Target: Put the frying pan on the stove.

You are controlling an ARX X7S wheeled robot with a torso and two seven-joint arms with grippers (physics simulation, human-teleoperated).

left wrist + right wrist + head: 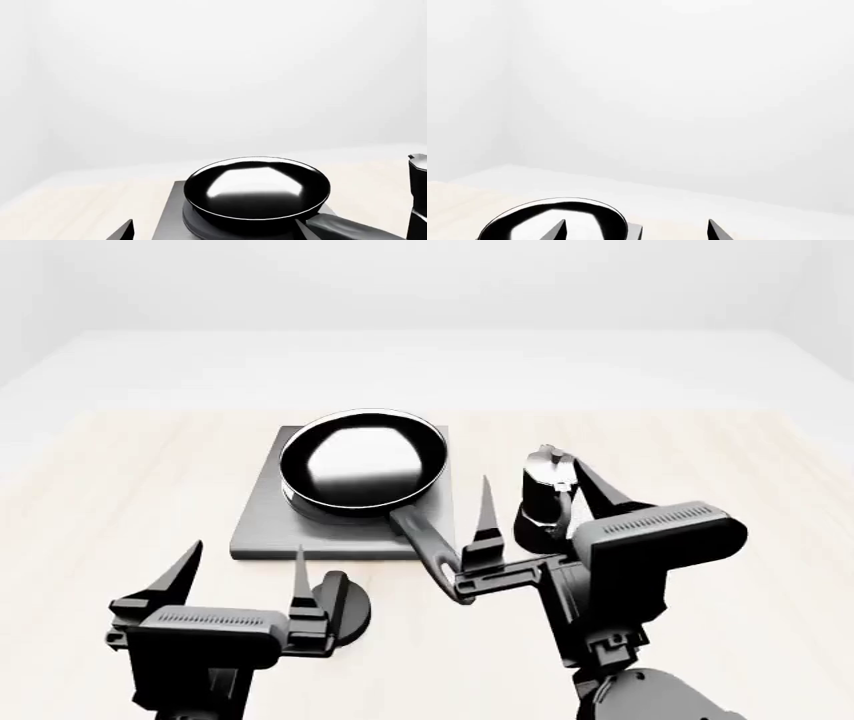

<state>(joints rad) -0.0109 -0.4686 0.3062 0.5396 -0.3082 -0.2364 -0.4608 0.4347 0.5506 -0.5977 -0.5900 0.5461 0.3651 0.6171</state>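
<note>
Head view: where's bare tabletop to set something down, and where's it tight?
Free: the light wood table left of the stove, the strip behind it, and the far right past the moka pot. Crowded: between the frying pan handle, moka pot and right gripper; the left gripper crowds the near edge.

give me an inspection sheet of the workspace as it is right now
surface: pale wood-grain table, white band at its far edge
job's things: frying pan sits on the stove, over the ring burner; its handle reaches past the stove's near edge toward the robot
clutter: moka pot upright to the right of the stove; small black round knob on the table near the left gripper
grippers: left gripper open, empty, near the stove's front edge; right gripper open, empty, beside the pan's handle
cables: nothing seen
surroundings: plain white walls, nothing else seen
</note>
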